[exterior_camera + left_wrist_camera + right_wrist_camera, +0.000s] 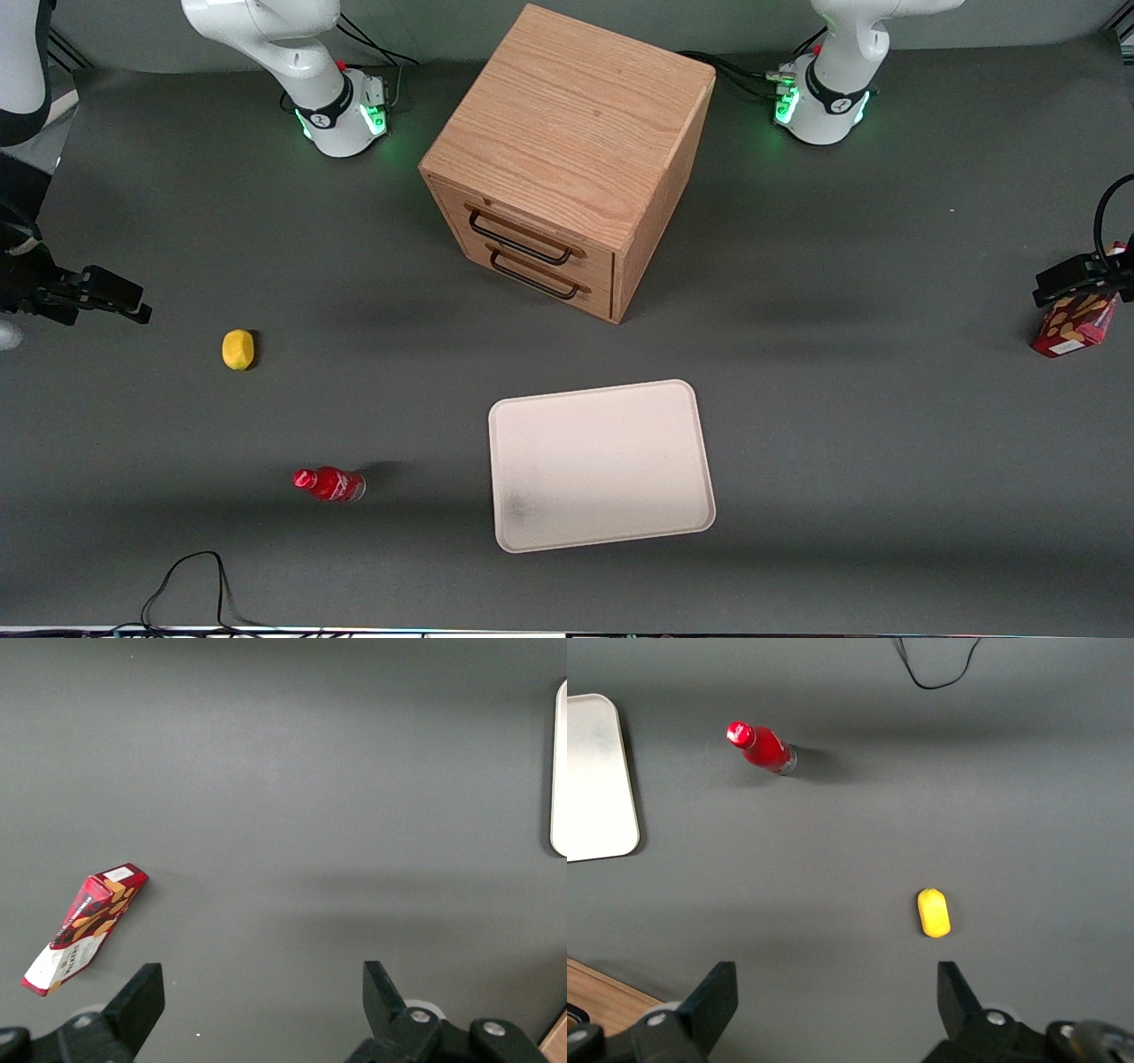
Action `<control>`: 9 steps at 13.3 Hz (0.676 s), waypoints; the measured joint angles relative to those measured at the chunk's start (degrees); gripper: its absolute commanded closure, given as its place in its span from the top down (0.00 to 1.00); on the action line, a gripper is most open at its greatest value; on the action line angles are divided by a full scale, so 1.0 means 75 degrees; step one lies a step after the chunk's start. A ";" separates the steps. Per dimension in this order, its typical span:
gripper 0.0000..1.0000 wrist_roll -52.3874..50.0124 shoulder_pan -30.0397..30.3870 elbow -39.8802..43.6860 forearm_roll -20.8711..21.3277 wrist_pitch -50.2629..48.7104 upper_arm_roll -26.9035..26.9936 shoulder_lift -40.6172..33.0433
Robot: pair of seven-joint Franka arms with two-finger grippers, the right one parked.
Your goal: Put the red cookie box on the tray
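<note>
**Left gripper above the table, cookie box not yet held**

I take the tray [601, 465] as my landmark. It lies flat on the dark table [842, 425], nearer the front camera than the wooden drawer cabinet [567, 159], with a faint grey smudge near one corner.

The red cookie box [1074, 323] lies on the table well away from the tray, toward the working arm's end and a little farther from the camera than the tray. In the left wrist view the box [84, 928] lies flat and skewed, its white panel at one end.

My gripper [1076, 282] sits at that same end, well apart from the tray. From the front it overlaps the top of the box, so I cannot be sure of its height above it. The wrist view settles the jaws: the two fingers [137, 997] stand spread wide with only bare table between them, and the box lies off to one side, outside the gap.

Toward the parked arm's end, well apart from the tray, I see a small red bottle [330, 484] and a yellow lemon-like object [237, 349].
</note>
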 measured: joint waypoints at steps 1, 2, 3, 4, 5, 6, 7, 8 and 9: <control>1.00 0.0000 0.0013 0.0034 0.0005 -0.0106 0.0006 0.0014; 1.00 0.0001 0.0052 0.0067 0.0015 -0.0196 0.0017 0.0040; 1.00 0.0030 0.0157 0.0077 0.0027 -0.0274 0.0023 0.0070; 1.00 0.0152 0.0333 0.0079 0.0029 -0.0334 0.0034 0.0100; 1.00 0.0381 0.0544 0.0083 0.0031 -0.0367 0.0048 0.0127; 1.00 0.0716 0.0784 0.0092 0.0033 -0.0371 0.0060 0.0150; 1.00 0.1155 0.1045 0.0106 0.0035 -0.0371 0.0069 0.0167; 1.00 0.1741 0.1335 0.0126 0.0037 -0.0370 0.0076 0.0180; 1.00 0.2456 0.1662 0.0144 0.0038 -0.0367 0.0085 0.0199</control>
